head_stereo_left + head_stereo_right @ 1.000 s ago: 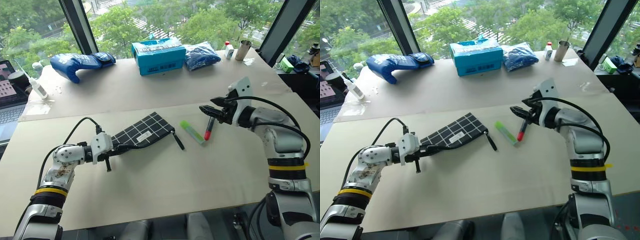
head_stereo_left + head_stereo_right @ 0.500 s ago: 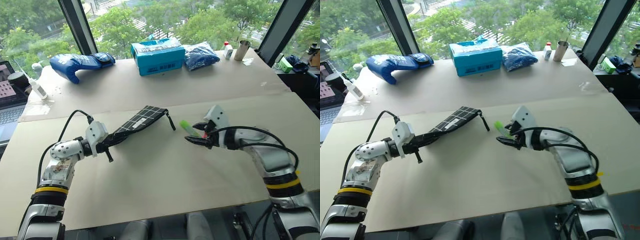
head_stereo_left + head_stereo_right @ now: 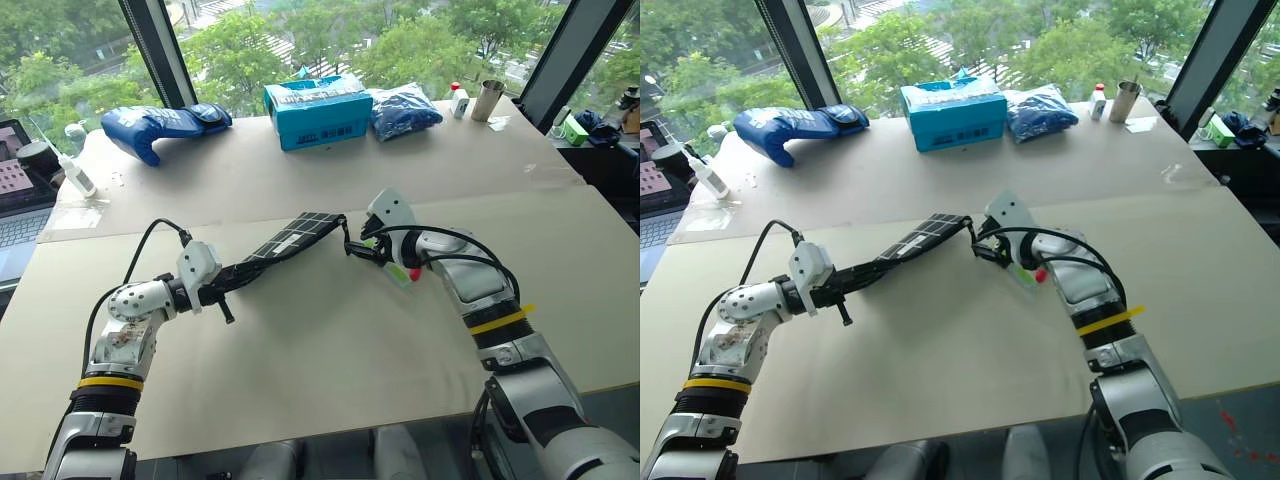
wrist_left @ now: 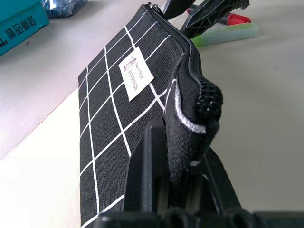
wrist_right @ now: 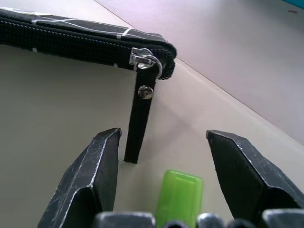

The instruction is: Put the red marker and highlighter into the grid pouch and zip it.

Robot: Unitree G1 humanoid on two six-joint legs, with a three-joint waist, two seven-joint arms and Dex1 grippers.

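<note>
The grid pouch [image 3: 290,240] is held edge-up above the table, its zipper on top and closed. My left gripper [image 3: 220,291] is shut on the pouch's near end [image 4: 190,142]. At the far end the zipper pull strap [image 5: 139,121] hangs down from the slider. My right gripper [image 5: 162,135] is open, its fingers [image 5: 97,171] on either side of the strap without touching it. The highlighter [image 4: 228,34] lies on the table just under the right gripper. The red marker [image 4: 237,19] lies beside it, mostly hidden by my right arm in the eye views.
At the back of the far table stand a blue box [image 3: 318,108], a blue mitt-like bag [image 3: 160,128], a blue packet [image 3: 403,108], a small bottle [image 3: 457,98] and a metal cup [image 3: 487,100]. A laptop [image 3: 15,190] and a squeeze bottle [image 3: 75,178] sit at the far left.
My right gripper has swung left and down, from above the marker to the pouch's zipper end. The left gripper has tilted the pouch from flat to edge-up.
</note>
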